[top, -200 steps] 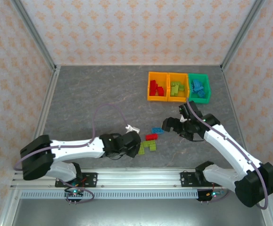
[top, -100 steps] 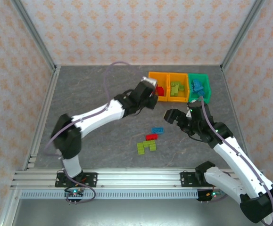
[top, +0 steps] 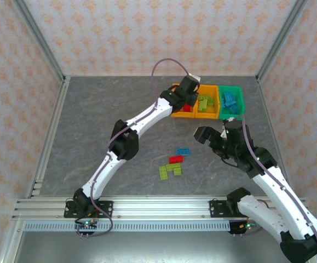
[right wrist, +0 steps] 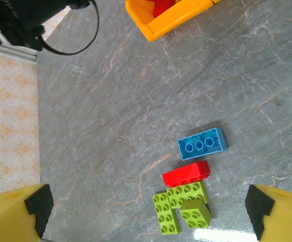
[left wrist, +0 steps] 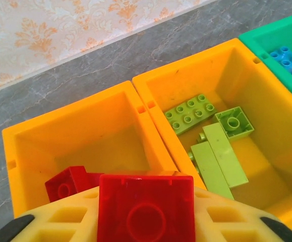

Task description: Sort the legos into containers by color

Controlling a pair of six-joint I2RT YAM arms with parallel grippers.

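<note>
Between the left gripper's (top: 186, 100) fingers (left wrist: 60, 218) I've got a red brick (left wrist: 146, 207) clamped, and it fills the near edge of my wrist view. Directly past the fingertips sits the orange bin (left wrist: 85, 121), open side toward the tool, with a second red brick (left wrist: 67, 185) lying against its near wall. Right of the tool, touching that bin, is the middle bin (left wrist: 196, 75) with green bricks (left wrist: 214, 146) inside. Further right again is the green bin (left wrist: 272, 40), blue bricks (left wrist: 288, 56) showing at its corner. From overhead I see this gripper hanging over the orange bin.

On the other arm, the right gripper (right wrist: 149, 204) stands spread wide with nothing in it. Beneath it, on the table (right wrist: 110, 101), lie the loose pieces: a blue brick (right wrist: 202, 143), a loose red brick (right wrist: 186, 174) just nearer the tool, and loose green bricks (right wrist: 181, 207) bunched against the red one. None of them touches the pads (right wrist: 35, 204).
</note>
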